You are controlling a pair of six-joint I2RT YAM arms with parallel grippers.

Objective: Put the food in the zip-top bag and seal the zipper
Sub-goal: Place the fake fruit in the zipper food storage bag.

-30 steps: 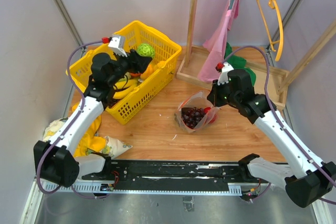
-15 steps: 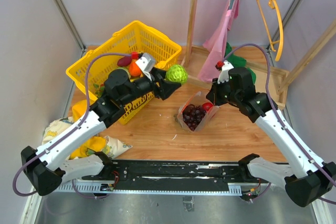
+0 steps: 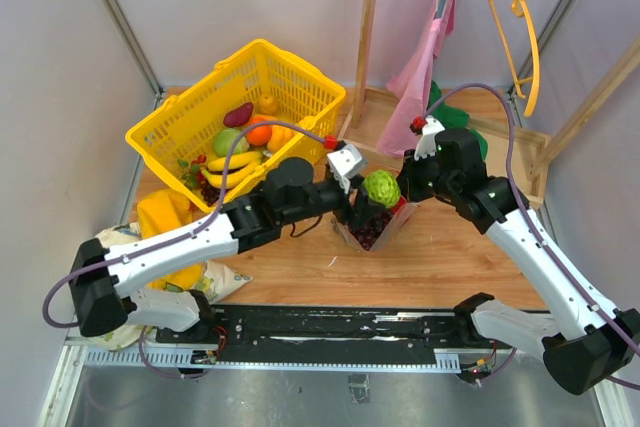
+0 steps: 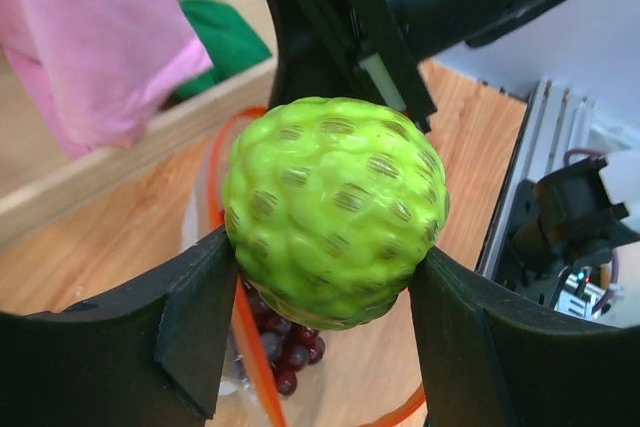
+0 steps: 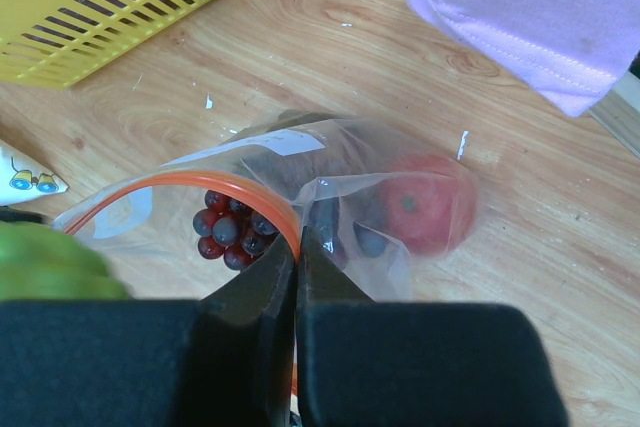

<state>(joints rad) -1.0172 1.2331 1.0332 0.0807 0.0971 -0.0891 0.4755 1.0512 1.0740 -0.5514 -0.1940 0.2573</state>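
My left gripper [image 3: 372, 190] [image 4: 325, 297] is shut on a bumpy green fruit [image 3: 381, 187] [image 4: 335, 209] and holds it right above the open mouth of the zip-top bag [image 3: 372, 219] [image 5: 330, 207]. Dark purple grapes [image 5: 228, 227] [image 4: 285, 347] and a red tomato [image 5: 425, 204] lie inside the bag. My right gripper [image 3: 408, 187] [image 5: 296, 247] is shut on the bag's rim at the zipper [image 5: 215, 187] [image 4: 240, 317], keeping the mouth open. More food, bananas [image 3: 228, 162], an orange [image 3: 259, 133] and a purple piece [image 3: 238, 114], sits in the yellow basket [image 3: 300, 117].
A wooden rack [image 3: 370, 57] with a pink cloth [image 3: 425, 57] [image 5: 540, 17] and an orange hanger [image 3: 525, 27] stands at the back right. A yellow-patterned cloth bundle [image 3: 165, 222] lies front left. The basket's wall [image 5: 130, 7] is close to the bag's left.
My left arm has swung from the basket rightward with the green fruit, ending above the bag's mouth. The right gripper has stayed on the bag's rim.
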